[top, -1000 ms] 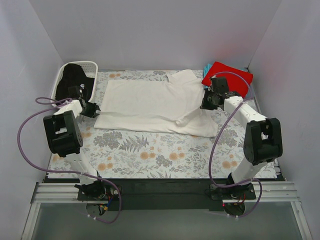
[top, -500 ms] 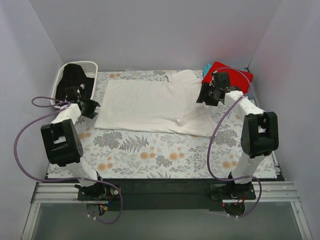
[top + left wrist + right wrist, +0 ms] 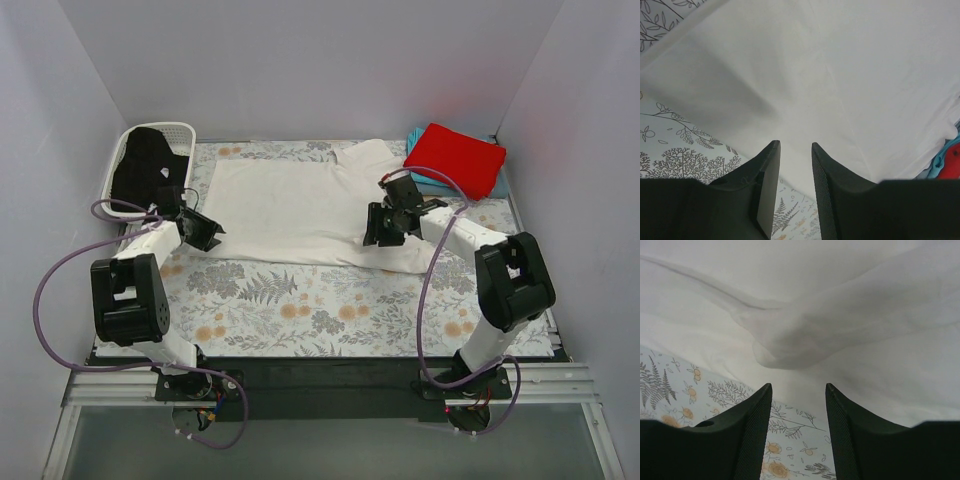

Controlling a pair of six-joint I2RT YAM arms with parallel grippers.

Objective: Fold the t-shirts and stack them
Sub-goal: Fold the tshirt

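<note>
The large white t-shirt [image 3: 290,205] lies spread flat across the middle of the table, showing no print. A wrinkled bump [image 3: 790,345] rises near its front right part. My left gripper [image 3: 208,232] [image 3: 794,147] hovers over the shirt's front left edge, jaws a little apart with nothing between them. My right gripper [image 3: 374,226] [image 3: 798,387] stands open just above the shirt's front edge, beside the bump. The folded red t-shirt [image 3: 455,158] rests on the teal one [image 3: 424,178] at the back right. The black t-shirt [image 3: 145,162] fills the basket.
The white lattice basket [image 3: 160,128] stands at the back left corner. The floral table cloth [image 3: 300,300] covers the table under everything. Grey walls close in on the left, back and right. Purple cables loop beside both arms.
The right gripper has moved left and nearer, from beside the red stack to over the shirt's wrinkle. The left gripper has shifted right onto the shirt's left edge. The shirt's right side lies flatter.
</note>
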